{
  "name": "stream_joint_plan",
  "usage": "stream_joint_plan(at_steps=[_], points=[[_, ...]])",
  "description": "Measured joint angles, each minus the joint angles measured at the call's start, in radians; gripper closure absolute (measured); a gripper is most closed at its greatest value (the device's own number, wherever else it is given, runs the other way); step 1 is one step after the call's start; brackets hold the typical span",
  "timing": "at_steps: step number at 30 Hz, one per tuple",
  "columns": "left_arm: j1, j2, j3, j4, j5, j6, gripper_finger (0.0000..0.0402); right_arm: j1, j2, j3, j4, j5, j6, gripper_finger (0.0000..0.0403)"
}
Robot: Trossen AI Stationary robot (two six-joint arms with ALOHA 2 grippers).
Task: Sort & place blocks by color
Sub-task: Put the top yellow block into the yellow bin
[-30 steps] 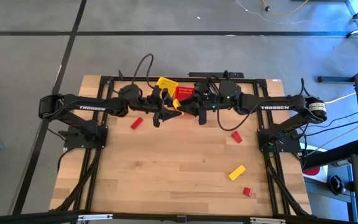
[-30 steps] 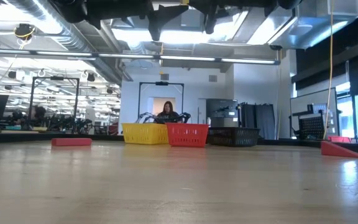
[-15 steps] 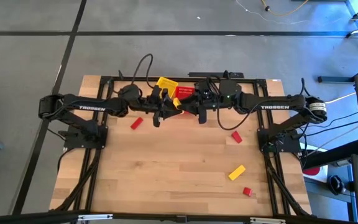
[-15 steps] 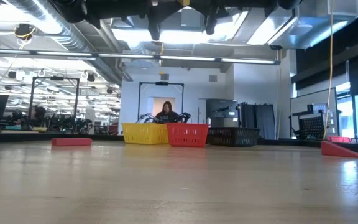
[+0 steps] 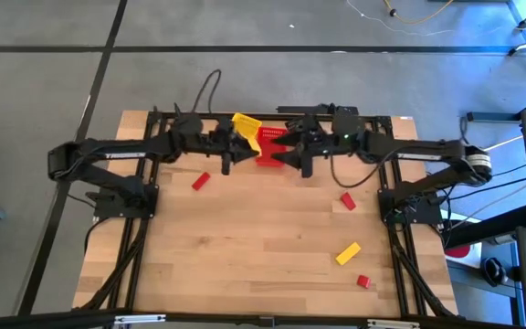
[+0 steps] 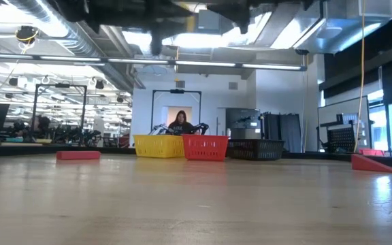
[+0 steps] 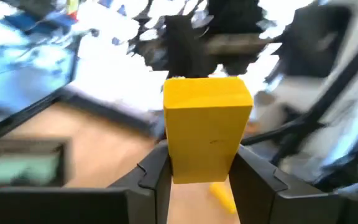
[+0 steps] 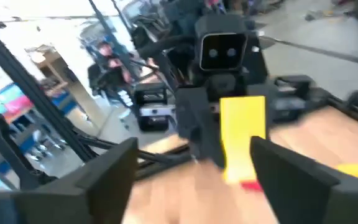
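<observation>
A yellow block [image 7: 207, 127] sits between the fingers of my left gripper [image 7: 201, 180], which is shut on it above the far middle of the table [image 5: 229, 153]. My right gripper [image 5: 298, 160] hovers just to its right, open and with nothing between its fingers [image 8: 191, 174]. In the right wrist view it faces the held yellow block [image 8: 242, 134]. On the table lie a red block [image 5: 200, 181] at the left, a red block [image 5: 347, 200] at the right, and a yellow block [image 5: 348, 253] and a small red block [image 5: 362, 281] near the right front. My left gripper pinches the yellow block between its two fingers, by two opposite sides at one end [image 7: 197, 171]. The rest of the block sticks out past the fingertips. It is held clear of the table.
A yellow basket [image 6: 158, 145], a red basket [image 6: 205, 147] and a black basket [image 6: 256, 148] stand side by side at the table's far edge. A person sits in the room beyond them. The near half of the wooden table [image 5: 263, 274] holds only the loose blocks at the right.
The two grippers stood close together over the far middle of the table and have drawn apart. My left one has gone toward the left and far edges, my right one slightly right and far. Both have stayed at about the same height.
</observation>
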Motion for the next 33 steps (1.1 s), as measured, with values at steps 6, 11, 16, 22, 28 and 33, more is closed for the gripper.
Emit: stream_joint_plan(at_steps=[6,11,16,22,28,33], points=[[0.077,-0.156,-0.023,-0.193,-0.041,0.083,0.0283,-0.054,-0.141,-0.002,-0.314,0.069,-0.083,0.0049],[0.097,-0.283,-0.127,-0.194,-0.105,0.076,0.0283,-0.07,-0.249,-0.044,-0.499,0.125,-0.128,0.0046],[0.096,-0.365,-0.25,-0.11,-0.149,0.003,0.0283,-0.071,-0.368,-0.222,-0.418,0.125,-0.051,0.0046],[0.073,-0.388,-0.346,0.03,-0.18,-0.089,0.0283,-0.07,-0.457,-0.477,-0.008,0.083,0.098,0.0046],[0.053,-0.384,-0.347,0.034,-0.217,-0.088,0.0283,-0.07,-0.457,-0.548,0.252,0.057,0.155,0.0045],[0.05,-0.38,-0.337,0.013,-0.291,-0.089,0.0283,-0.07,-0.457,-0.549,0.264,0.057,0.14,0.0045]])
